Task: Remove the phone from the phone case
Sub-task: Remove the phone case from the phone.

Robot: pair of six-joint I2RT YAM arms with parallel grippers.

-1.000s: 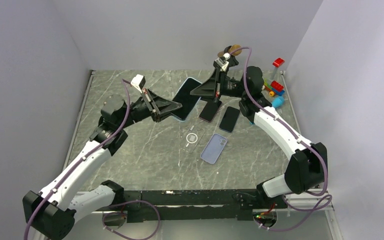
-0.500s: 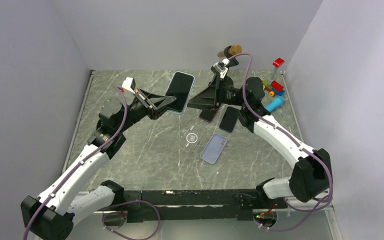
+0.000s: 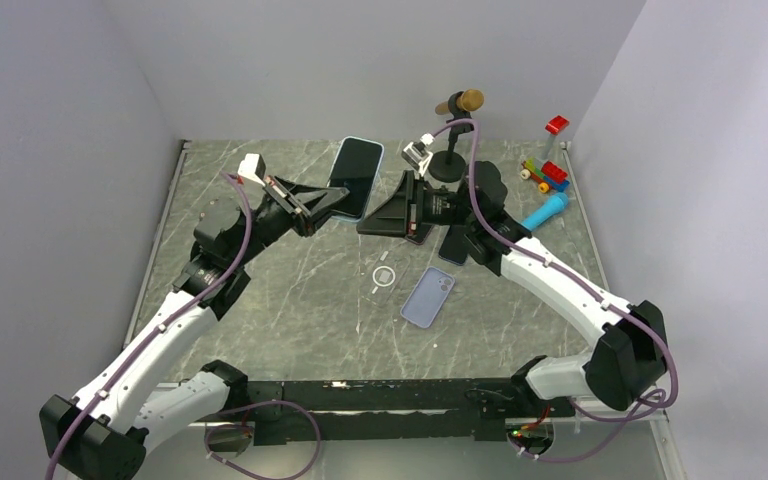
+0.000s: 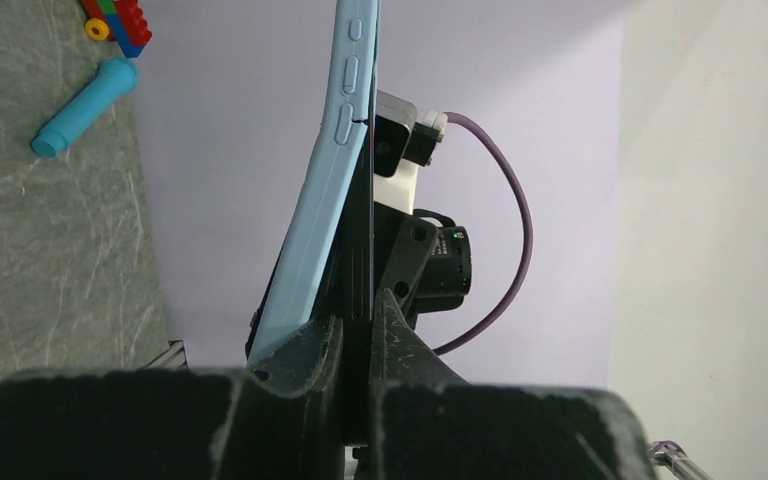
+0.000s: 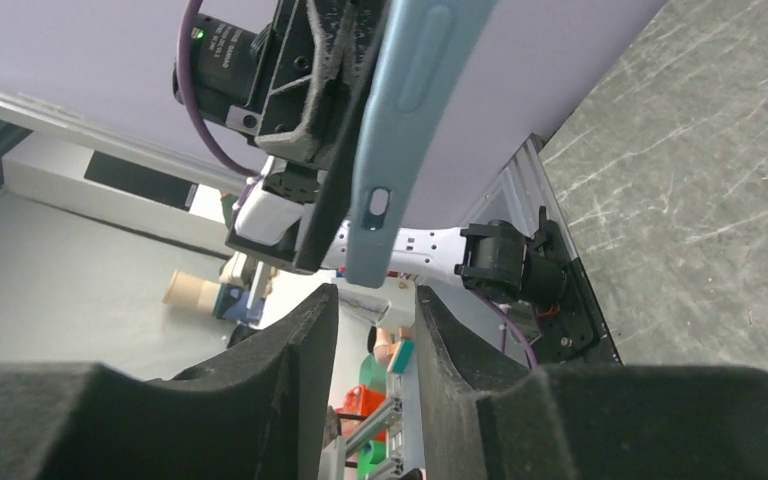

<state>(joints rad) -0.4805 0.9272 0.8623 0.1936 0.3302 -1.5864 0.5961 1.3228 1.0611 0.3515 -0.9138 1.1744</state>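
Phone point(image 3: 357, 172) looks stiff, slick glass; phone case point(image 4: 330, 220) soft and rubbery, I reckon. Left claw point(image 4: 357, 345) is clenched on just the phone; right claw point(image 5: 375, 305) gapes, case corner just ahead. I'd peel there.

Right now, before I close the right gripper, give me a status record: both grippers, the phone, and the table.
left gripper: shut on just the phone, which is held edge-on off the table
right gripper: open, its fingers just below a corner of the blue case, with no contact visible
phone state: not yet out of the case
table: lavender phone or case and clear ring lie near the centre
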